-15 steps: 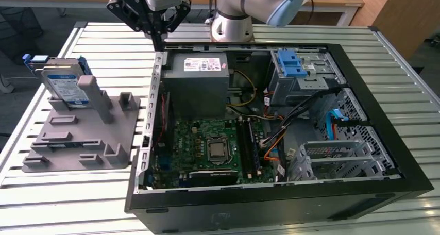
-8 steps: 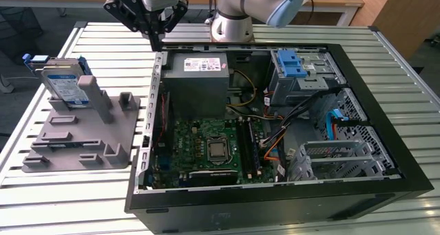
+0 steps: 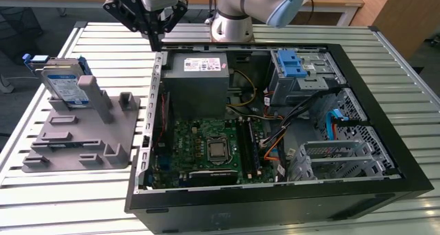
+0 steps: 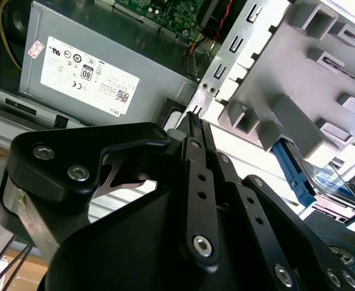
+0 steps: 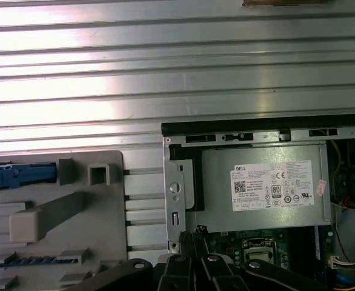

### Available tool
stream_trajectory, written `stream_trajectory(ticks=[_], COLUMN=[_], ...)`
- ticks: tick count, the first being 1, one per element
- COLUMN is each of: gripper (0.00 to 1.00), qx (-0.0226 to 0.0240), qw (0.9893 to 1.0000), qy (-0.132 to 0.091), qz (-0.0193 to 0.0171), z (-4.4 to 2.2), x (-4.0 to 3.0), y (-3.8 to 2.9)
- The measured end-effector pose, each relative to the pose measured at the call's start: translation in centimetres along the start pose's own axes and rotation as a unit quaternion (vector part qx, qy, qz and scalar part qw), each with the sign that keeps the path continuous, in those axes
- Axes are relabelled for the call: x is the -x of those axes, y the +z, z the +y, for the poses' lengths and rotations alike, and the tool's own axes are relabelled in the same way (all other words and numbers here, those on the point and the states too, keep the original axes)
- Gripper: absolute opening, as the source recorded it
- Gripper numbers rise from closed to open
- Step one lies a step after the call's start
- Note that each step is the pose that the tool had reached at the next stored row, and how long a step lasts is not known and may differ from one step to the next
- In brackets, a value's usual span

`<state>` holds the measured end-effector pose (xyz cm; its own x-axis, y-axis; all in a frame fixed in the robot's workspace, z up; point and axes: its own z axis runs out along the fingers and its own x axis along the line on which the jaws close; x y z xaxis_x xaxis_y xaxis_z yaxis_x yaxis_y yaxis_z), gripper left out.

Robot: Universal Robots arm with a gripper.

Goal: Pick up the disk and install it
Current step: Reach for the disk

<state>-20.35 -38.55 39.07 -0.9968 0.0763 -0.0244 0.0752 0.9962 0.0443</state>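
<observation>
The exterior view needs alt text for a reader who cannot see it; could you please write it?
The gripper, shut and empty, hangs over one corner of the open computer case, near the power supply. On the exterior view's left, the disk stands upright in a grey holder on the slatted metal table, apart from the gripper.

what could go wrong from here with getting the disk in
1. The gripper hangs close by the case's metal edge; a low sweep toward the disk might clip it.
2. The disk stands upright in the grey fixture, against a grey post, so a grasp may strike the post.
3. Loose cables lie by the drive cage and could snag the disk.
</observation>
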Motion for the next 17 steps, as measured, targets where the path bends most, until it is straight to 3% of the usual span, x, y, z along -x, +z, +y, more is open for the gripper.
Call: stream_trajectory(ticks=[17], gripper=[0.15], qx=[0.0], qw=[1.0], qy=[0.0], qz=[0.0], z=[-0.05], x=[-0.7], y=[0.02])
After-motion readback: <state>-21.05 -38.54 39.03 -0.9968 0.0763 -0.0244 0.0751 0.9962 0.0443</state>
